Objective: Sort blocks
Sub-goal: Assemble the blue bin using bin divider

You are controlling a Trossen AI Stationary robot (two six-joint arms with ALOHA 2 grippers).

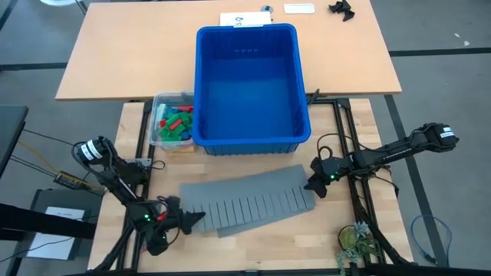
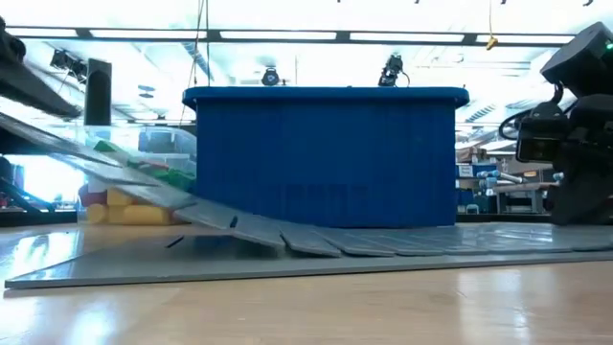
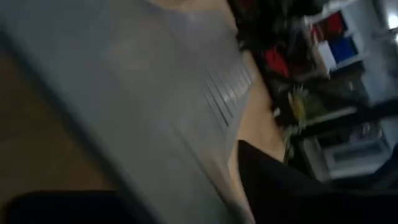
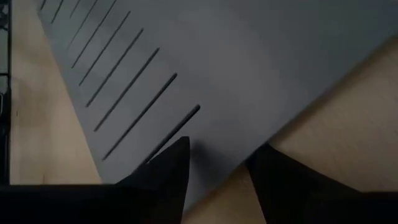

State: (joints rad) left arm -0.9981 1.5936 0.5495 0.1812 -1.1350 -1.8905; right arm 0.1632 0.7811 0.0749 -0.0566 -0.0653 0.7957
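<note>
The blocks (image 1: 175,123), red, green, blue and yellow, lie in a small clear tub (image 1: 156,101) left of the big blue bin (image 1: 249,142). A grey slotted sheet (image 1: 249,201) lies in front of the bin. My left gripper (image 1: 186,222) is at its left end and closing on it, still part open; that end (image 2: 86,158) is raised off the table. My right gripper (image 1: 311,186) stands open at the sheet's right end. One finger (image 4: 166,177) is over the sheet's corner, the other (image 4: 283,183) over bare wood. My left gripper has the grey sheet's left end (image 3: 155,124), which runs between its two fingers (image 3: 292,186). The gripper comes from the table's left, nearly level. That end is lifted and slopes down to the right, while the rest (image 2: 431,240) lies flat on the table.
The bin and tub stand just behind the sheet. A small green plant (image 1: 355,241) sits at the near right corner. A second table (image 1: 123,54) behind holds papers (image 1: 245,19) and a black object (image 1: 344,9). Cables run along both sides.
</note>
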